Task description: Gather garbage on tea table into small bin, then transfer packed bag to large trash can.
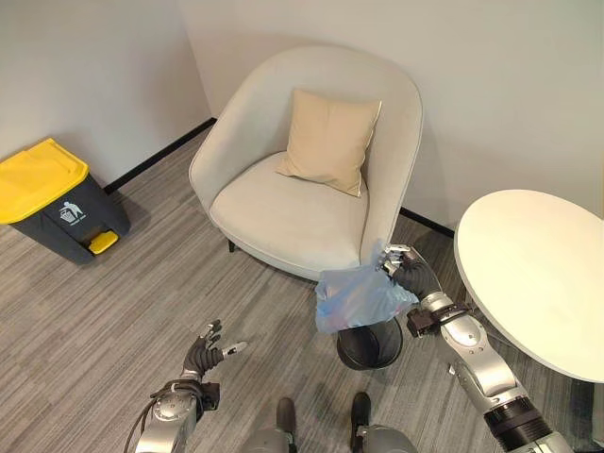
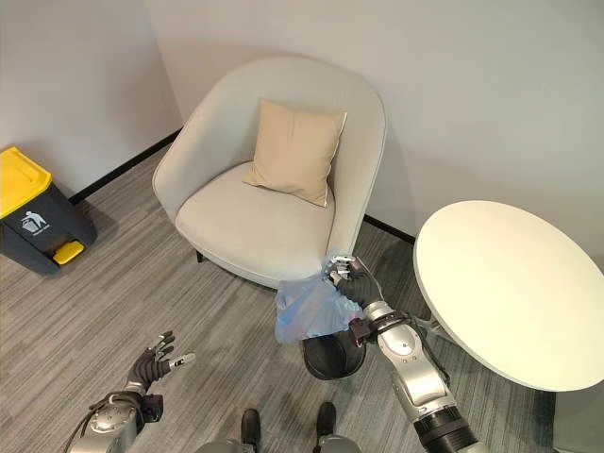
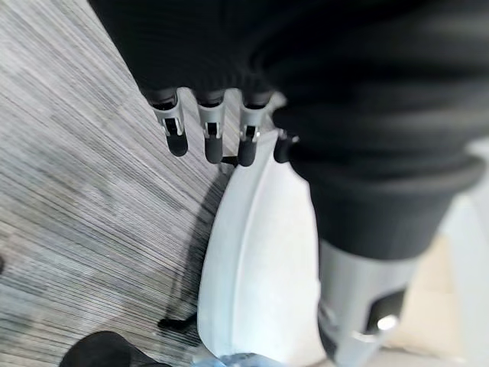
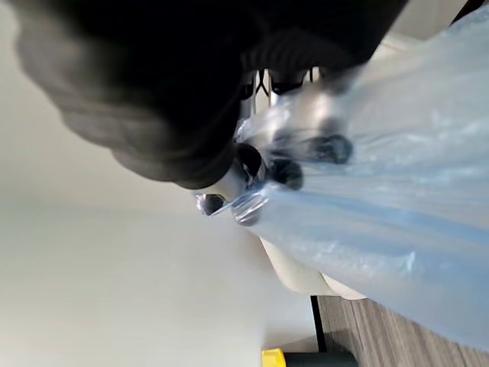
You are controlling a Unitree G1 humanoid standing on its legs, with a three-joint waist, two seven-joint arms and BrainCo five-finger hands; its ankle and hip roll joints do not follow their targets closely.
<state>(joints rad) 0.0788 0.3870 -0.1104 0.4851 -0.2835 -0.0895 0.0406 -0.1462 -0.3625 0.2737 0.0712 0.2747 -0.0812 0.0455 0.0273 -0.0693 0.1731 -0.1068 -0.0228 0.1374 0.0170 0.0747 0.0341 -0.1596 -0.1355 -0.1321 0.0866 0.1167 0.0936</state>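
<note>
So the white tea table (image 1: 528,274) was already cleared. I had the blue garbage bag (image 1: 357,298) pinched in my right hand (image 1: 408,274), hanging just above the small black bin (image 1: 370,345). My left hand (image 1: 204,355) hung loose, fingers spread. Next up, probably hauling it over to the yellow-lidded trash can (image 1: 52,198) (white bin pictogram on front, no readable text).

Both arms are silver-grey metal tubes with black bands at the joints. Each hand (image 1: 203,356) (image 1: 408,269) has a dark ribbed cover and silver fingers (image 3: 210,134) ending in dark tips.
</note>
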